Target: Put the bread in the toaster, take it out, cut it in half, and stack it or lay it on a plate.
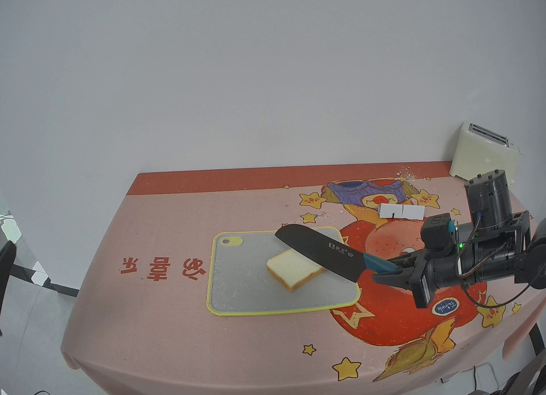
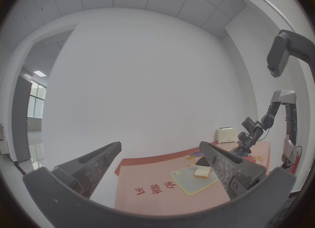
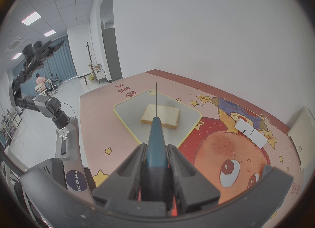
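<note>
The right gripper (image 1: 392,271) is squeezed tight on the blue handle of the black knife (image 1: 327,251). The blade stands on its edge off the middle of the bread slice (image 1: 294,269), so a cut would make two uneven pieces. I cannot tell if it touches the bread. The bread lies flat on the cutting board (image 1: 239,276). The toaster (image 1: 483,154) stands at the far table corner. The left gripper (image 2: 160,146) is wide open and holds nothing, high up, well away from the knife.
</note>
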Tool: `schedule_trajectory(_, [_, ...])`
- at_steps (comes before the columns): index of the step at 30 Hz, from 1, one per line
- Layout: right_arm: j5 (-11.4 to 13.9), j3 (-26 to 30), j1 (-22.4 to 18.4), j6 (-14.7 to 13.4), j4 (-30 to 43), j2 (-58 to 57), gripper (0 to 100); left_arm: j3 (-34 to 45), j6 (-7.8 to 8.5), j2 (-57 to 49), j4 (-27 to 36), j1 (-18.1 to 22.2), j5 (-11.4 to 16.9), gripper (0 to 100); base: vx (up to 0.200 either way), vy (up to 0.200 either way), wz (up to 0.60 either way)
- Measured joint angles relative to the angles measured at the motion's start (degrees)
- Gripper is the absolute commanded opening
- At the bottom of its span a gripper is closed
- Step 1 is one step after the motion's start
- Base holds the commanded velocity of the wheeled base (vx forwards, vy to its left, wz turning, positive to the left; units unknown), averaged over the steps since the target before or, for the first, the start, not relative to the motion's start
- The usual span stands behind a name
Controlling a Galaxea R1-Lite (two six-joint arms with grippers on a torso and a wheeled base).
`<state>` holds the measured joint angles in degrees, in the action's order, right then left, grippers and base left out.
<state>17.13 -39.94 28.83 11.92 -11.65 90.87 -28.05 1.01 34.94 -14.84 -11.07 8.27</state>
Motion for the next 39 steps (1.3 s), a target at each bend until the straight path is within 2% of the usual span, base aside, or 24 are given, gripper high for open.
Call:
schedule_trajectory(1, [0.0,-0.1,0.0,-0.2,-0.2,0.1,0,-1.3,0.07,2.9,-0.9,-0.4,0.4,100,0.0,0.0,0.0])
schedule_trajectory(2, [0.0,-0.2,0.1,-0.4,-0.3,0.2,0,-2.3,0.13,5.5,-1.7,-0.7,0.9,0,0.0,0.0,0.0])
schedule_trajectory(12, [-0.2,-1.1,0.7,-2.1,-1.5,1.0,0,-11.7,0.54,33.6,-15.4,-3.7,5.8,0,0.0,0.0,0.0])
schedule_trajectory(19, [-0.5,-3.0,1.9,-7.2,-1.9,2.0,0,-18.8,0.57,49.9,-21.4,-7.4,10.4,0,0.0,0.0,0.0])
schedule_trajectory(23, [-1.1,-3.5,2.4,-8.1,-2.0,2.5,0,-22.4,0.55,56.6,-23.4,-8.6,11.2,0,0.0,0.0,0.0])
schedule_trajectory(28, [-4.9,-3.8,3.3,-8.3,-2.1,3.6,0,-24.7,0.46,63.1,-25.9,-10.4,11.7,0,0.0,0.0,0.0])
schedule_trajectory(34, [-6.3,-4.0,4.6,-8.3,-2.2,5.1,0,-25.4,0.51,68.2,-27.5,-11.9,11.9,0,0.0,0.0,0.0])
schedule_trajectory(36, [-8.7,-3.9,5.6,-8.3,-2.2,5.5,0,-25.7,0.49,70.4,-28.2,-12.8,11.9,0,0.0,0.0,0.0])
schedule_trajectory(39, [-9.7,-3.7,6.3,-8.3,-2.1,5.8,0,-26.0,0.51,71.9,-28.2,-13.3,11.8,0,0.0,0.0,0.0])
